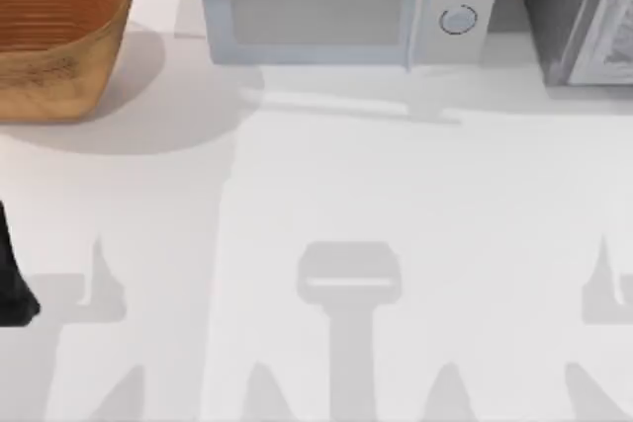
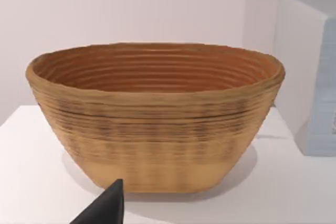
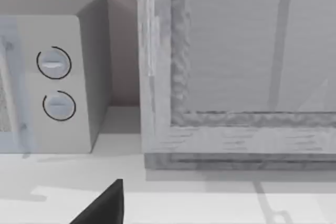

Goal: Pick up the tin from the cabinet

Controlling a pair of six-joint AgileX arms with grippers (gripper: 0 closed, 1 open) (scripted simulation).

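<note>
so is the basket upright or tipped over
Upright. In the left wrist view the basket sits on its flat base on the table, rim level and opening facing up; what shows of its inside looks empty.

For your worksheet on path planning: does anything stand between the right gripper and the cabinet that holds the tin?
Bare table lies before the cabinet. Its front panel looks closed, so it hides any tin; the microwave stands beside it.

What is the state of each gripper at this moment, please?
Left gripper: it faces the basket; open or closed cannot be told.
Right gripper: it faces the cabinet, beside the microwave; cannot be told.
</note>
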